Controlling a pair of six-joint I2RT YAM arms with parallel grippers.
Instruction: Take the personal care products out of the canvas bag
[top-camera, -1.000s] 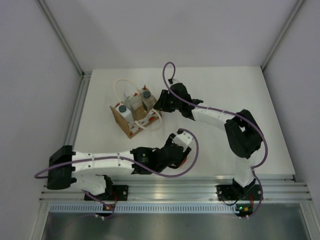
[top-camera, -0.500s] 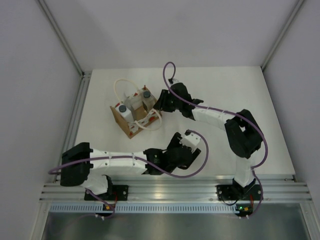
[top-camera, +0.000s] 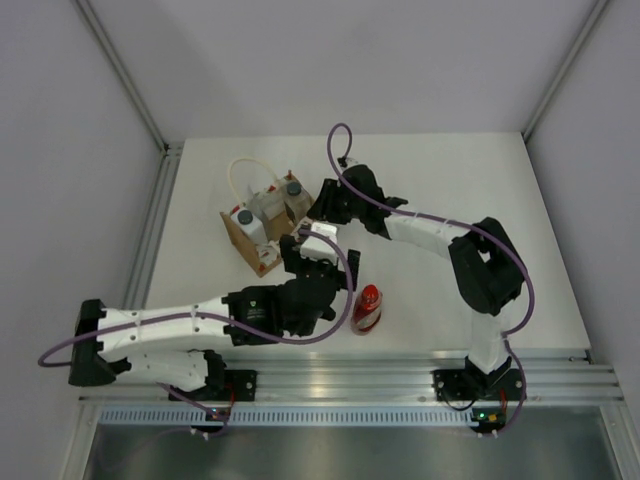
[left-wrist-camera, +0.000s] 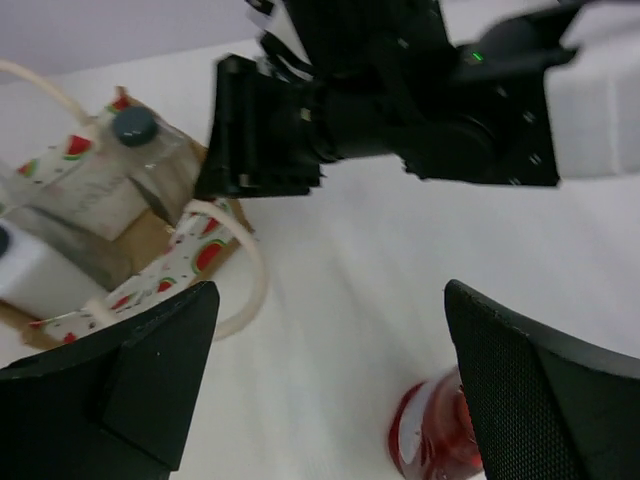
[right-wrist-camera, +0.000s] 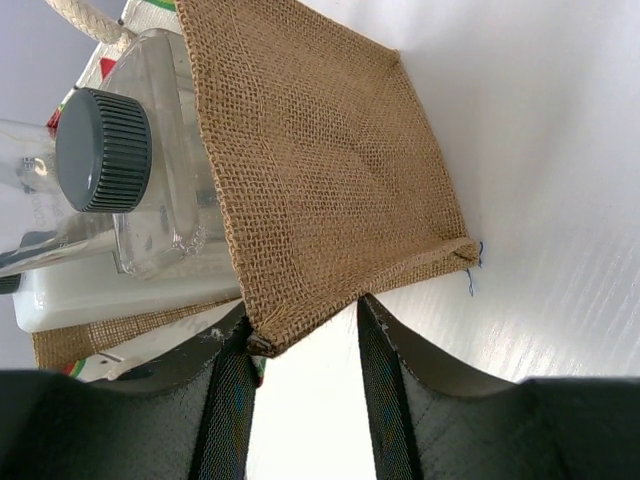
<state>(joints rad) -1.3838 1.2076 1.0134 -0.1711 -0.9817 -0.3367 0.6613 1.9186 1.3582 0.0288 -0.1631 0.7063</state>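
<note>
On the left rear of the white counter sits the small boxy tan canvas bag with watermelon-print white sides. Inside it stand a white bottle with a dark grey round cap and, further back, a second grey-capped bottle. Near the bag's front right side, the left end effector is spread wide, grasping nothing. The right end effector meets the bag's right corner; whether it pinches the fabric I cannot tell. The red bottle with a red cap is out on the counter, right of the bag and apart from it.
</note>
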